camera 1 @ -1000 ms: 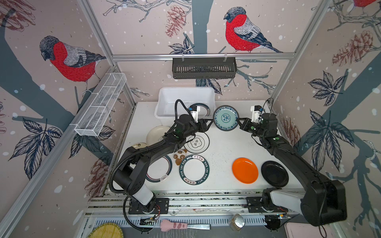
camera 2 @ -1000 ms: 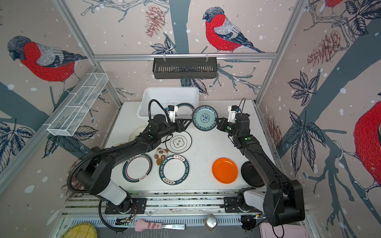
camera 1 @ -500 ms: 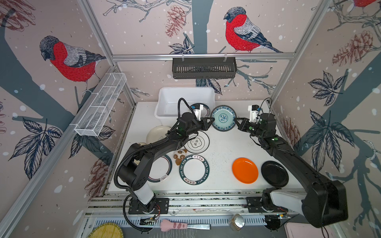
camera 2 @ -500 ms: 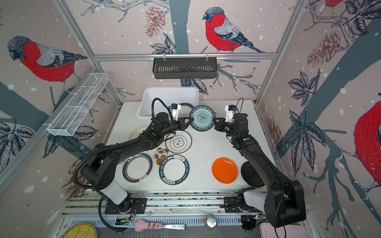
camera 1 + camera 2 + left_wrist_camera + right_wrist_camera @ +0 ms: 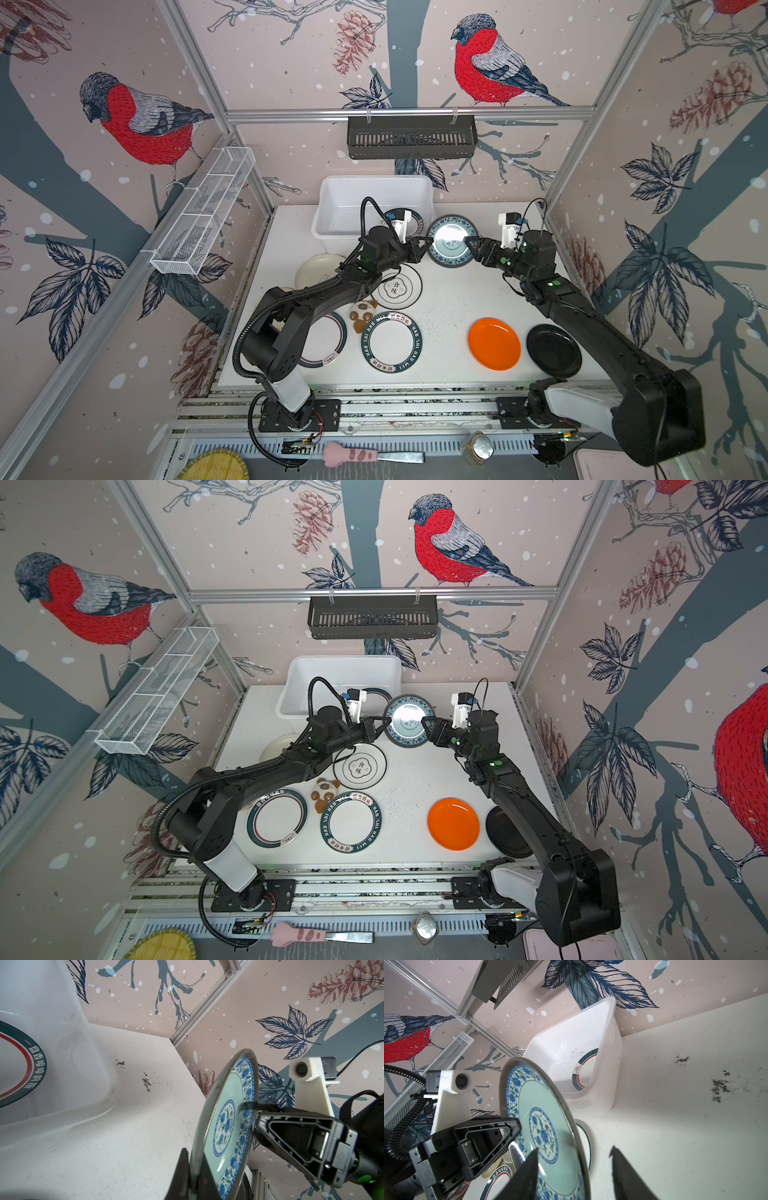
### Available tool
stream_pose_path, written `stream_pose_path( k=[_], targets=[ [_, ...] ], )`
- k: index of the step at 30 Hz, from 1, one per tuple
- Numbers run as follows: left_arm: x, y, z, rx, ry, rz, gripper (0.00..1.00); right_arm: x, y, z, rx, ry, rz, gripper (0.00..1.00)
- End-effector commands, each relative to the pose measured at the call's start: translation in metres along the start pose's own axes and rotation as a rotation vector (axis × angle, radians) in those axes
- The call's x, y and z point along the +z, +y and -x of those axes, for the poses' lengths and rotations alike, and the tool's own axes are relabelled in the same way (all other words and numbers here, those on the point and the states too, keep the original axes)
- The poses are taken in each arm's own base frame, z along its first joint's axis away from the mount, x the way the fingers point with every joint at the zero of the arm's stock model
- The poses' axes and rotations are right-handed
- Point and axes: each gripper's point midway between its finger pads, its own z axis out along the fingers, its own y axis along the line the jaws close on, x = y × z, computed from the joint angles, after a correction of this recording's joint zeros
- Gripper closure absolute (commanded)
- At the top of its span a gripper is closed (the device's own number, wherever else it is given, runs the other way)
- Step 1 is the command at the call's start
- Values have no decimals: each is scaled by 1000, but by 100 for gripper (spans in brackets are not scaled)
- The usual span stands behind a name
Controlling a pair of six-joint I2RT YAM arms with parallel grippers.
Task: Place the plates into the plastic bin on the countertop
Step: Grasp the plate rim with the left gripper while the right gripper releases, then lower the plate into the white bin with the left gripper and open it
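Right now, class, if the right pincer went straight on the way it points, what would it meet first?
Almost certainly the blue-green patterned plate: its rim sits between the open jaws of the right pincer, while the left pincer grips the opposite rim.

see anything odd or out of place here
A small panda toy lies on the countertop among the plates, the only non-dish there. Dark specks dirty the surface near the plastic bin.

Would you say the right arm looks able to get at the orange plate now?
Probably yes: its fingers stand open, and the orange plate lies uncovered on its side of the countertop.
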Motion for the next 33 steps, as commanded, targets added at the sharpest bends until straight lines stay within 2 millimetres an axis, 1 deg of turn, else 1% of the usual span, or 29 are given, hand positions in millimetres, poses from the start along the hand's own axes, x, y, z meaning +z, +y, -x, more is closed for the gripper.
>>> stream_pose_path(
  k=[1, 4, 5, 18, 23, 25, 27, 30, 33],
  targets=[
    [1, -10, 12, 55, -27, -25, 100, -4, 4, 7, -44, -42, 10, 19],
    [0, -9, 14, 60, -35, -15, 100, -7, 2, 5, -47, -47, -2, 10],
    [0, -8, 14, 61, -38, -12, 100, -7, 1, 4, -48, -47, -5, 8],
    [0, -8, 19, 69, -32, 11, 100, -17, -11, -11, -47, -56, -46, 5],
    [-3, -6, 28, 94, -43, 63, 100, -25, -12, -11, -61, -77, -60, 2],
    [-5, 0, 35, 107, -49, 98, 100, -27, -14, -11, -72, -81, -75, 0],
    [-9, 9, 45, 113, -60, 136, 100, -31, -14, -8, -87, -90, -88, 0],
    [-18, 32, 66, 103, -92, 207, 100, -37, -14, -6, -98, -100, -103, 0],
    [-32, 60, 90, 91, -141, 282, 100, -44, -13, -4, -111, -115, -110, 1]
  ],
)
